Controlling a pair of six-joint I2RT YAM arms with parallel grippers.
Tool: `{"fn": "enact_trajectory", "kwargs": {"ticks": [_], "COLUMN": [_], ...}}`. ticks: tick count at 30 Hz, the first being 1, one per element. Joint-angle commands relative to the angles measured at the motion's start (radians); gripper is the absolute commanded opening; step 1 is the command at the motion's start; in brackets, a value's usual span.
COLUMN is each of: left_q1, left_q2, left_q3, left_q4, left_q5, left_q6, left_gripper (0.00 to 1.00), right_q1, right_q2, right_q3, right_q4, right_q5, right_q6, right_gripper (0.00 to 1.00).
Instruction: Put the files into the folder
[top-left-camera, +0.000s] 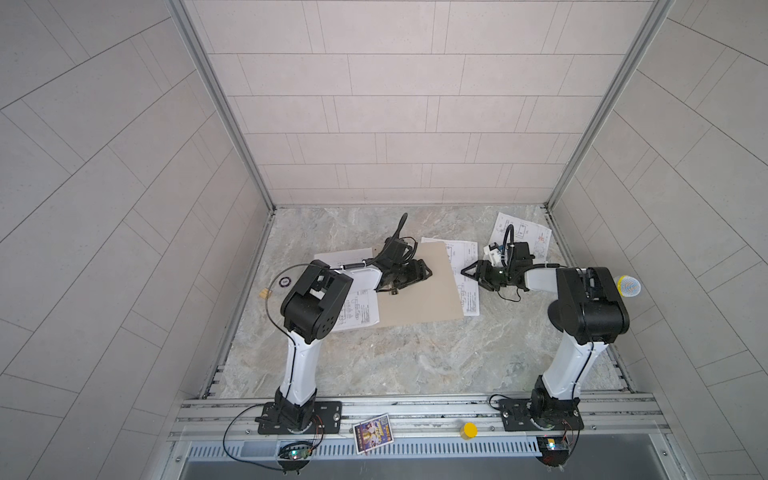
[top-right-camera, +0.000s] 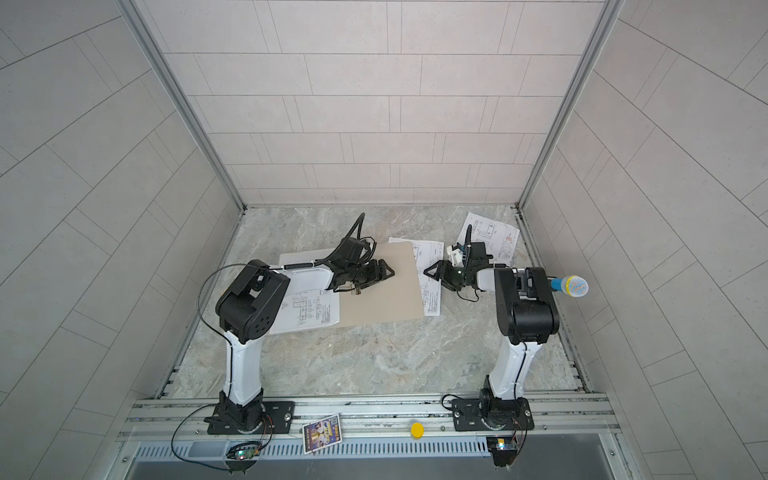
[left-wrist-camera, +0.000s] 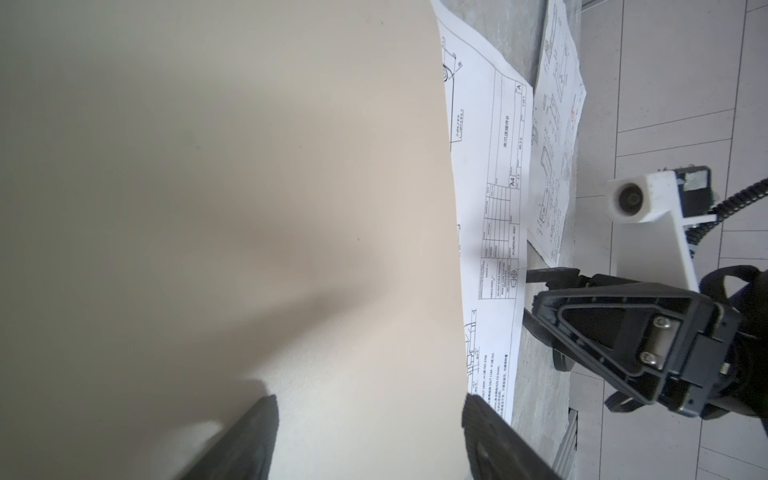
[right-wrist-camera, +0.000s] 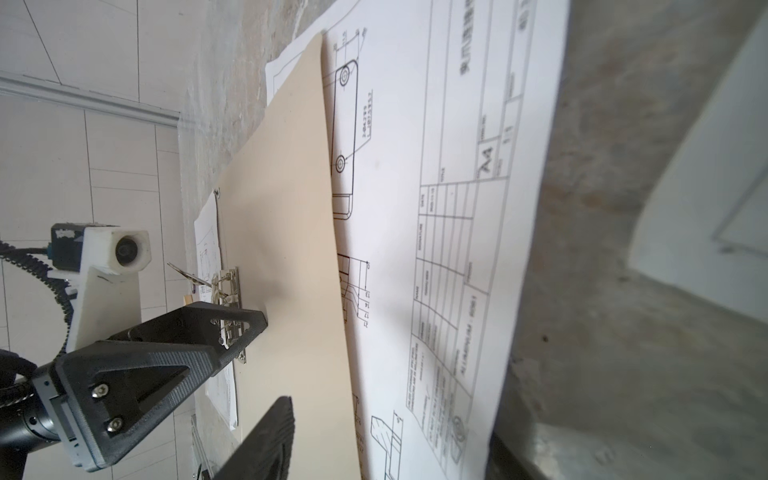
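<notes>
Files: the middle sheet (top-left-camera: 468, 297) lies on the tabletop (top-left-camera: 374, 357), tucked under the folder (top-left-camera: 415, 299), with its long axis running near-to-far. At its free right edge sits the nearer right end effector (top-left-camera: 463, 272), jaws apart. The left end effector (top-left-camera: 429, 272) hovers wide over the folder.

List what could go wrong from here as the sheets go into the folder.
1. The right gripper stands open over the middle sheet, just where the folder edge overlaps it. Closing there may pinch or drag the folder too.
2. The far sheet lies flat near the back corner, so its edge may be hard to pinch.
3. The left gripper, open, sits close to the clip and might snag on it.
</notes>
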Motion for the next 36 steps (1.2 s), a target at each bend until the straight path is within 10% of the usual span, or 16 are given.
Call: {"fn": "enact_trajectory", "kwargs": {"ticks": [1, 15, 36], "left_q1": [0.004, 0.008, 0.024], "left_q2": [0.036, 0.013, -0.134], "left_q3": [-0.032, -0.023, 0.082], "left_q4": [-0.017, -0.024, -0.100], "left_q5": [0.004, 0.015, 0.037], "left_q6": [-0.013, -0.002, 0.001], "left_gripper": [0.76, 0.77, 0.80], "right_q1": [0.003, 0.016, 0.019], "right_q2": [0.035, 0.009, -0.273], "right_q3": [-0.022, 0.038, 0.273], "right_q4": [-0.011, -0.155, -0.542], "right_q5": [0.007, 0.091, 0.214], "right_q6": [0.018, -0.079, -0.211], "right_gripper": [0.58, 0.15, 0.00]}}
